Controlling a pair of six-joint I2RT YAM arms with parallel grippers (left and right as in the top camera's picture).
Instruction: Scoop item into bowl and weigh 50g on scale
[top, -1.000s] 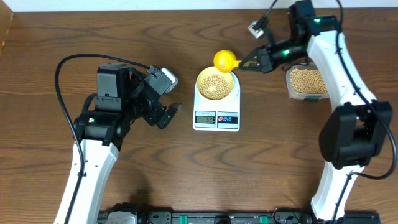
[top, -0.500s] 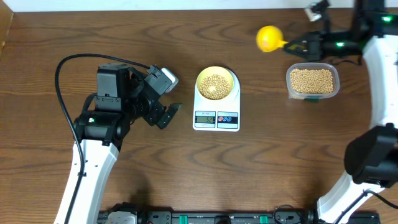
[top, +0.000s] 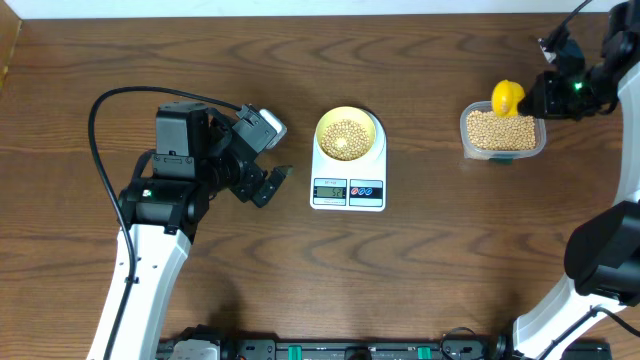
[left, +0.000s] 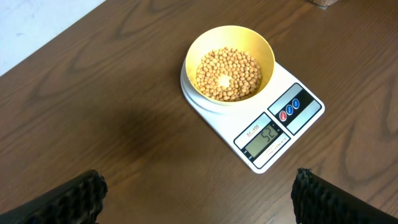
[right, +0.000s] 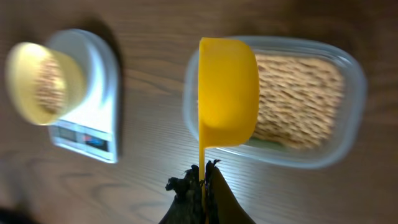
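- The scale (top: 347, 190) lies mid-table, its long axis running far to near and its display towards the near edge.
- The bowl (top: 375, 130) of beans (top: 347, 138) sits on the scale's far end.
- The right gripper (right: 200, 186) is clamped on the yellow scoop's (top: 507, 97) handle, with the cup over the tub (top: 466, 135).
- The left gripper (left: 198, 186) has its fingers spread and empty.

White arm links (top: 150, 270), black joints (top: 180, 135), looping black cables (top: 92, 130).

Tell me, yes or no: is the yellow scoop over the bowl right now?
No, the yellow scoop hangs over the clear tub, well off to the side of the bowl that sits on the scale.
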